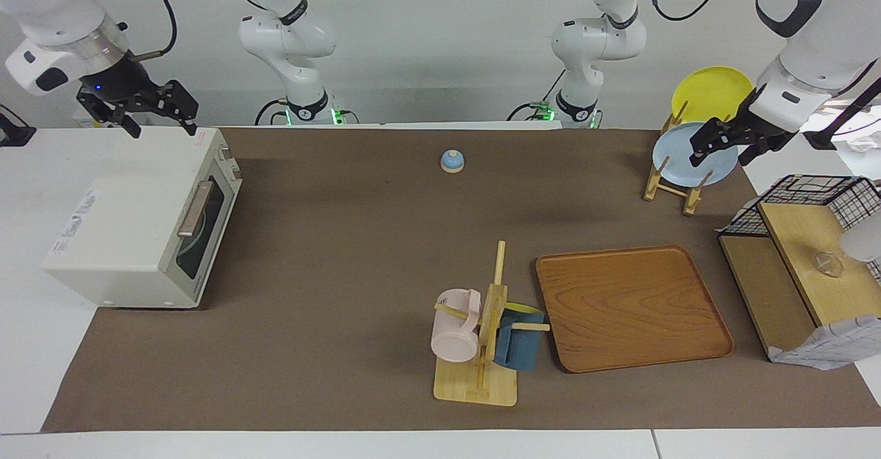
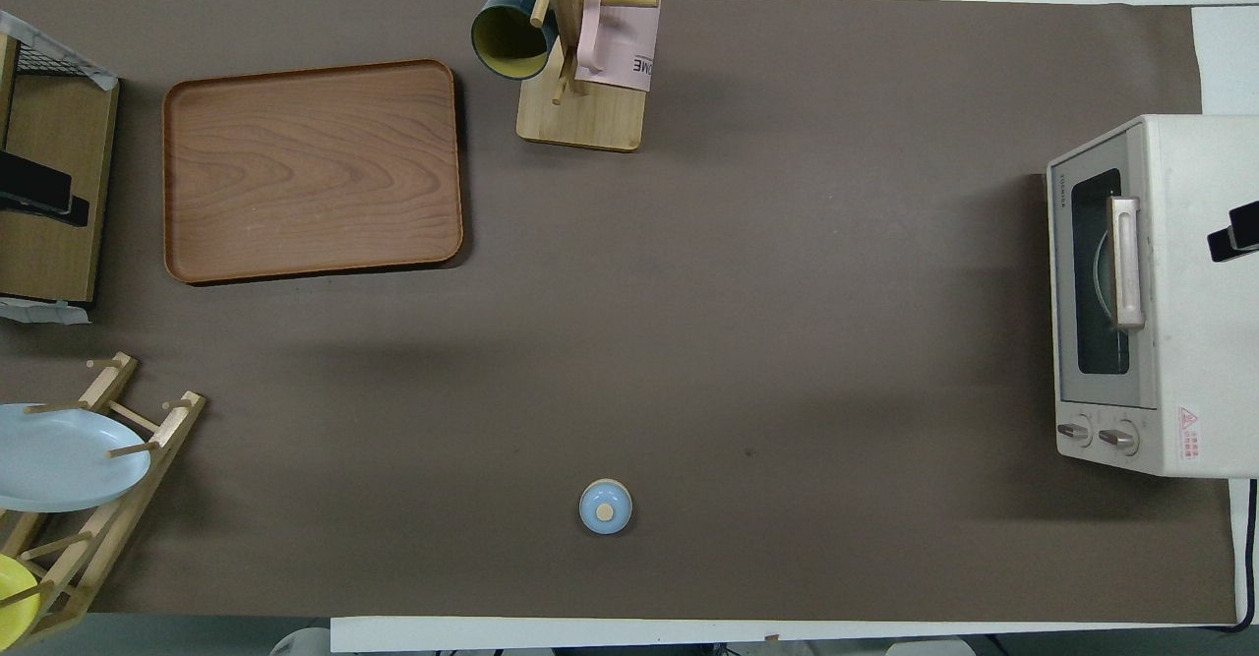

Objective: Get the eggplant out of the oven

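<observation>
Table (image 1: 358, 252), covered with a brown mat, carries everything listed below.

Oven (image 1: 141, 228): cream-white box at the right arm's end of the table, door shut, tan handle (image 1: 194, 209) and dark glass turned toward the middle of the table. Likely set so that the door drops open into clear space within the right arm's reach.

Wooden tray (image 1: 633, 307): bare, toward the left arm's end, farther from the robots than the plate rack; probably the landing place for whatever comes out.

Wire basket (image 1: 812, 201) and a wooden box (image 1: 805, 266): at the table's edge on the left arm's end.

Plate rack (image 1: 678, 184): holds a pale blue plate (image 1: 671, 163) and a yellow plate (image 1: 709, 91) on edge, near the robots.

Mug tree (image 1: 482, 349): a pink mug (image 1: 455, 325) and a dark blue mug (image 1: 519, 345) hang from its pegs, beside the tray.

Bell (image 1: 452, 162): small, blue-topped, mid-table near the robots.

Right gripper (image 1: 155, 118): jaws apart, holding nothing, raised over the oven's nearer top corner; seemingly the arm to work the door.

Left gripper (image 1: 716, 144): jaws apart, holding nothing, raised by the plate rack, waiting.

Eggplant: not visible in either view; a curved pale rim shows through the oven glass, but nothing dark and slender can be made out. It is presumably inside the oven, so the door must come down first.
</observation>
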